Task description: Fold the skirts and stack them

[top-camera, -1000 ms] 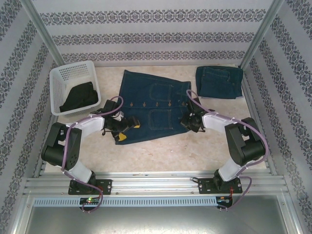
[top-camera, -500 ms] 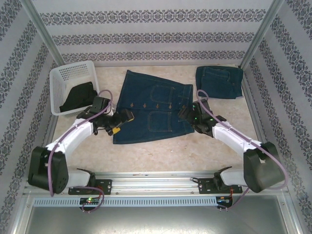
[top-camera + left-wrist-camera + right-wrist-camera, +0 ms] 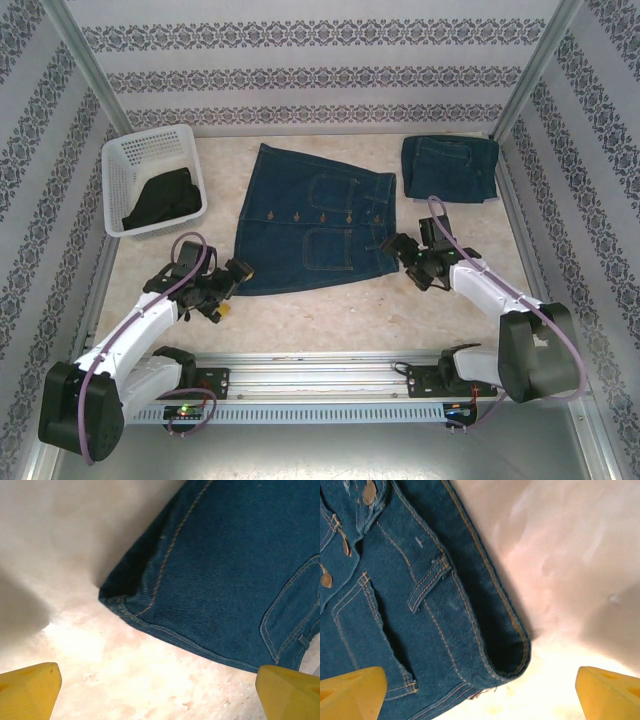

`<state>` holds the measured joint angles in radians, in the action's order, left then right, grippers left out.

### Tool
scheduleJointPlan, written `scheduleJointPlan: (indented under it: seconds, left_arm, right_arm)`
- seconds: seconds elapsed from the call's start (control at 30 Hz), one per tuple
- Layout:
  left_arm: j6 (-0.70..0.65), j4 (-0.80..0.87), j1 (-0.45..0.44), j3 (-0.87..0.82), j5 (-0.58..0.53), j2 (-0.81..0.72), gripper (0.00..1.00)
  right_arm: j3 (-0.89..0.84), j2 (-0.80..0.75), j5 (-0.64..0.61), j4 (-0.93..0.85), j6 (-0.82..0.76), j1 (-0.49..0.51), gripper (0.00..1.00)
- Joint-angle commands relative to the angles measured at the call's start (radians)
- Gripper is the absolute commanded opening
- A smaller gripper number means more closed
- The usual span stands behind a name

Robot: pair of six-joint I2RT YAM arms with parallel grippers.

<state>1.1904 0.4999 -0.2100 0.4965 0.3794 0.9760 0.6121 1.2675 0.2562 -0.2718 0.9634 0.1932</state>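
Note:
A dark blue denim skirt (image 3: 312,222) lies spread flat mid-table, buttons and pockets up. A second denim skirt (image 3: 450,168) lies folded at the back right. A black skirt (image 3: 160,197) sits bunched in the white basket (image 3: 150,146). My left gripper (image 3: 234,290) is open just off the spread skirt's near-left corner (image 3: 210,580), with bare table between its yellow fingertips (image 3: 27,692). My right gripper (image 3: 398,258) is open beside the skirt's near-right waistband corner (image 3: 445,605), yellow fingertips (image 3: 610,692) wide apart and holding nothing.
The pale stone-patterned tabletop (image 3: 330,315) runs between the skirt and the arm bases. Patterned walls enclose the table at the back and both sides. The basket stands against the left wall.
The right gripper has opened and let go of the skirt's right edge. Both arms have drawn back toward the near edge, and the skirt now lies flat.

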Motion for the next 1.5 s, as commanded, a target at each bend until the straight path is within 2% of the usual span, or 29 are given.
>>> scheduleJointPlan:
  seconds: [0.0, 0.1, 0.13, 0.27, 0.4, 0.6, 0.9, 1.0, 1.13, 1.27, 1.47]
  left_arm:
    - [0.079, -0.055, -0.007, -0.001, -0.022, -0.022, 1.00]
    - [0.084, -0.078, -0.007, -0.006, -0.025, -0.011, 1.00]
    - [0.088, -0.086, -0.008, -0.007, -0.022, -0.005, 1.00]
    - [0.094, -0.107, -0.007, -0.009, -0.014, 0.019, 1.00]
    - [0.099, -0.117, -0.008, -0.016, -0.017, 0.024, 1.00]
    - [0.109, -0.132, -0.006, -0.027, -0.024, 0.031, 1.00]
    - [0.064, 0.005, -0.010, 0.015, -0.076, 0.033, 1.00]
    - [0.054, 0.065, -0.018, 0.032, -0.112, 0.033, 1.00]
    - [0.058, 0.068, -0.028, 0.030, -0.118, 0.038, 1.00]
    - [0.062, 0.053, -0.036, 0.032, -0.118, 0.061, 1.00]
    - [0.079, 0.026, -0.071, 0.034, -0.142, 0.089, 0.98]
  right_arm:
    - [-0.023, -0.044, 0.023, 0.049, 0.101, 0.014, 0.87]
    - [-0.036, -0.040, 0.008, 0.052, 0.128, 0.015, 0.71]
    - [-0.040, -0.033, 0.004, 0.053, 0.137, 0.017, 0.69]
    - [-0.042, 0.000, -0.003, 0.051, 0.165, 0.034, 0.72]
    - [-0.035, 0.025, -0.027, 0.057, 0.172, 0.059, 0.71]
    - [-0.046, 0.072, -0.062, 0.116, 0.198, 0.071, 0.61]
    - [-0.053, 0.133, -0.089, 0.167, 0.216, 0.080, 0.42]
    - [-0.072, 0.119, -0.107, 0.171, 0.237, 0.083, 0.39]
    - [-0.097, 0.088, -0.133, 0.155, 0.249, 0.089, 0.40]
    - [-0.107, 0.101, -0.116, 0.174, 0.235, 0.090, 0.26]
    - [-0.110, 0.100, -0.110, 0.185, 0.227, 0.092, 0.10]
